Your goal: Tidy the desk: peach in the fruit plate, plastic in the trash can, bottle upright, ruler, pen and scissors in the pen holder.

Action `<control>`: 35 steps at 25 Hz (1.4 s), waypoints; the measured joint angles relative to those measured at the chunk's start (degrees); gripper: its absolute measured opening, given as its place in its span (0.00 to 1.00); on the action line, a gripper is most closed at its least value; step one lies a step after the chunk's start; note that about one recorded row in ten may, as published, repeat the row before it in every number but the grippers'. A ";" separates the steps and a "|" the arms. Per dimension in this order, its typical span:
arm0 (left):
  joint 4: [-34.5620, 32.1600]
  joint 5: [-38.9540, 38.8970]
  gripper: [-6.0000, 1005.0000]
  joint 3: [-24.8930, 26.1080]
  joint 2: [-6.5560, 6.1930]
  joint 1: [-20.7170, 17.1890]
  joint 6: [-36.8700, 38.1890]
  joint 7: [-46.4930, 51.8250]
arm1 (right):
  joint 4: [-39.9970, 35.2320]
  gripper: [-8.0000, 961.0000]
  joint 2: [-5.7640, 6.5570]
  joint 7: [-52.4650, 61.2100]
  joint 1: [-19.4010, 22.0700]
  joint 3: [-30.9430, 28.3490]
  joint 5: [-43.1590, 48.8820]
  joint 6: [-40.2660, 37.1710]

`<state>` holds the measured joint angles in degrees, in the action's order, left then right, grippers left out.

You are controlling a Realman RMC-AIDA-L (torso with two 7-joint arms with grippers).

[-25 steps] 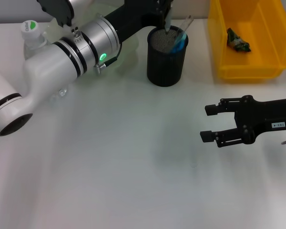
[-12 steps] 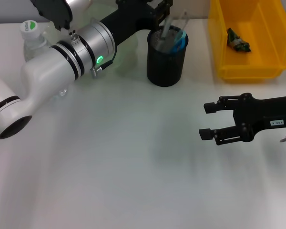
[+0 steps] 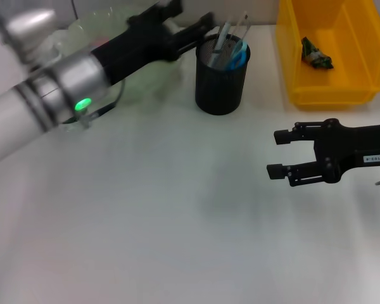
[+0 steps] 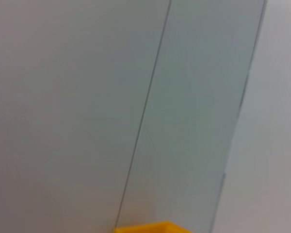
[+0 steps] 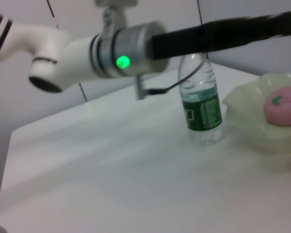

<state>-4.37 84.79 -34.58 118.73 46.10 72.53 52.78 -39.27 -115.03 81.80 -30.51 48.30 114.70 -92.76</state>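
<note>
- The left tool (image 3: pixel 199 25) hung just beside the rim of the pen holder (image 3: pixel 221 76), on its left side; its fingers were apart, and nothing showed in it.
- The pen holder, black mesh, stood upright at the back of the desk (image 3: pixel 177 221). A ruler (image 3: pixel 240 28), a grey pen (image 3: pixel 220 39) and something blue stuck up out of it.
- The right tool (image 3: pixel 277 154) hovered low over the desk to the right, its fingers apart and holding nothing, well apart from the pen holder.
- A yellow bin (image 3: pixel 332 57) sat at the back right with a crumpled dark-green scrap (image 3: pixel 316 54) inside.
- The bottle (image 5: pixel 202 104) stood upright near the left arm (image 3: pixel 50 101).
- The peach (image 5: pixel 282 104) lay in the pale green fruit plate (image 5: pixel 254 121), just beside the bottle.
- The left wrist view gave only wall and a sliver of yellow.
</note>
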 joint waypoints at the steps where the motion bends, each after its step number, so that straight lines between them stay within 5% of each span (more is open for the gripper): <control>1: -2.45 2.07 0.78 -0.20 -0.11 -2.23 2.57 2.06 | -0.01 0.85 0.00 -0.12 0.04 -0.54 -0.01 -0.62; 6: -14.72 8.43 0.79 -5.11 -0.88 -13.41 11.23 10.20 | 0.71 0.85 0.04 -1.45 -0.12 -4.45 -0.04 -4.32; 8: -17.51 8.77 0.79 -8.77 -1.67 -16.75 13.32 11.94 | 1.65 0.85 -0.03 -2.32 -0.33 -5.66 -0.32 -5.16; 9: -18.67 8.83 0.79 -12.59 -3.07 -18.66 15.52 13.25 | 2.53 0.85 -0.07 -2.91 -0.45 -6.00 -0.85 -5.39; 14: -18.49 9.34 0.79 -19.29 -5.87 -19.86 17.73 16.67 | 8.05 0.85 -0.25 -7.00 -0.52 -6.37 -5.67 -5.48; 23: -18.56 11.81 0.79 -19.73 -5.62 -20.07 20.67 17.28 | 10.17 0.85 -2.40 -9.66 -1.85 -5.30 -3.99 -3.39; 35: -18.95 11.90 0.79 -19.86 -6.35 -20.18 21.65 17.67 | 10.50 0.85 -2.91 -9.90 -2.08 -2.58 -3.81 -1.91</control>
<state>-23.32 96.69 -54.44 112.38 25.92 94.18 70.44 -28.77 -117.94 71.90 -32.60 45.71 110.89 -94.67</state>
